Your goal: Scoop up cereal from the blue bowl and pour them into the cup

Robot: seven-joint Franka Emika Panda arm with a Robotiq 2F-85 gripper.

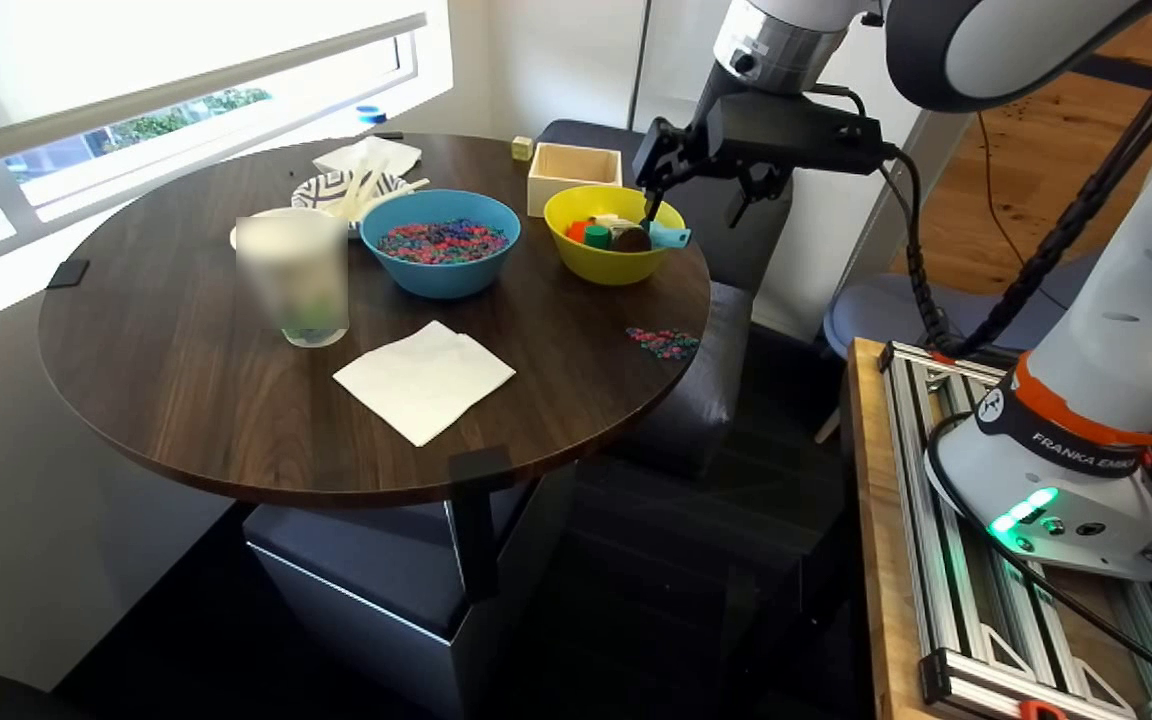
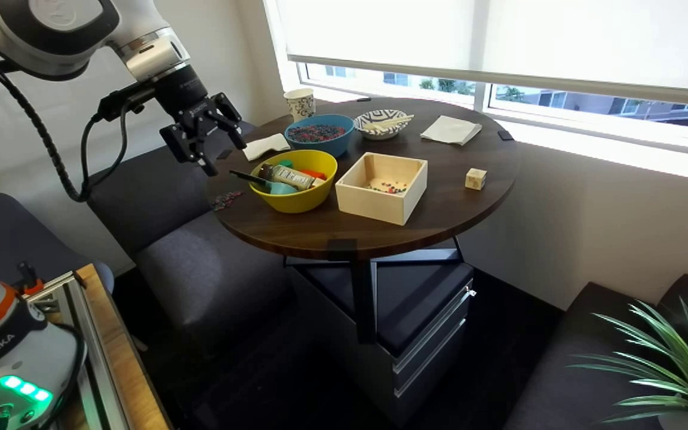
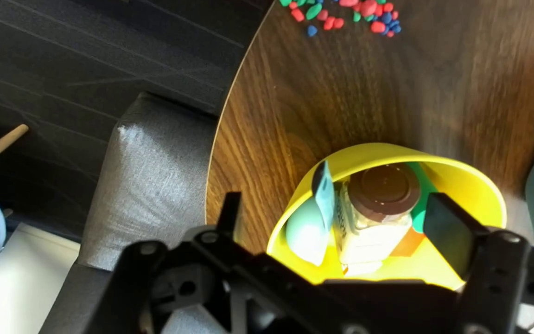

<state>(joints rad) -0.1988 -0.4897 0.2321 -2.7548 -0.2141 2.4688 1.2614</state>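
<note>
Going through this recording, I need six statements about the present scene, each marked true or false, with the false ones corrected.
1. The blue bowl holds cereal. True.
2. The hand is open and holds nothing. True.
3. The scoop lies in the blue bowl. False: the scoop is in the yellow bowl.
4. The cup lies on its side. False: the cup stands upright on the table.
5. Loose pieces lie on the table near its edge. True.
6. The wooden block sits inside the wooden box. False: the wooden block is on the table, outside the wooden box.
</note>
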